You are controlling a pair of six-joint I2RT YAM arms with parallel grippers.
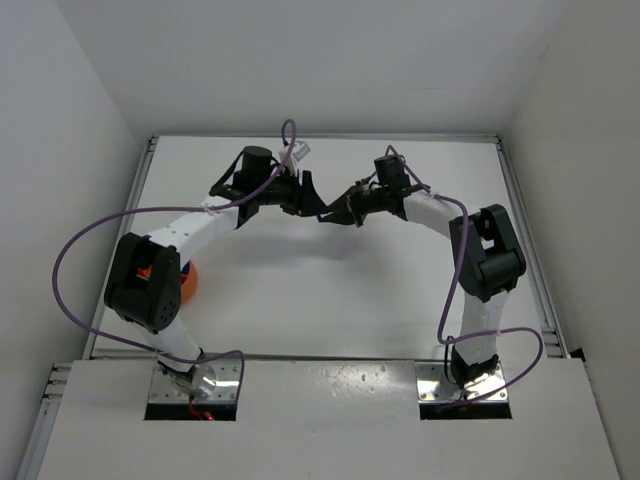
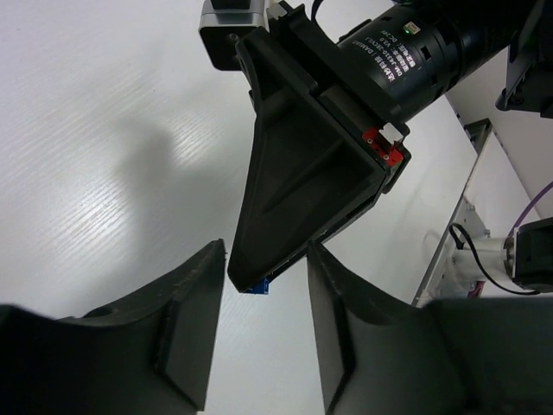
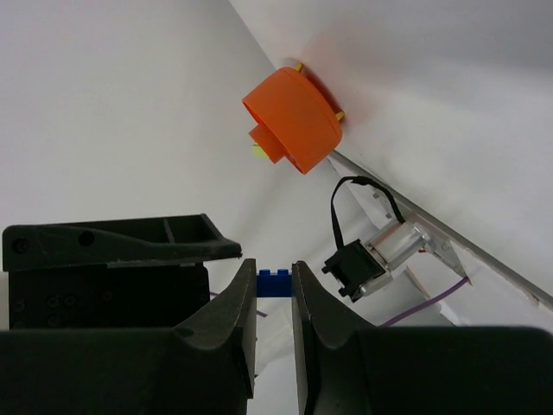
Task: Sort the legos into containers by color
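I'm watching my right gripper (image 3: 274,270) pinching a blue lego (image 3: 275,284) in the air above the middle of the table. My left gripper (image 2: 265,251) is standing spread, straddling that fingertip, which is mostly hiding the brick. The left arm (image 1: 150,285) is half covering the orange bowl (image 1: 192,281) by the left edge.

A matte white table (image 1: 330,290) fills the middle of the scene; a left wall (image 1: 60,150), a far wall (image 1: 320,60) and a right wall (image 1: 590,180), all plain white, close it in. A metal rail (image 1: 143,165) runs along the table's left edge and another rail (image 1: 516,200) along its right edge; at the near side lies a white panel (image 1: 330,420) with two rectangular cutouts, a shiny left plate (image 1: 220,378) in one and a right plate (image 1: 432,385) in the other.
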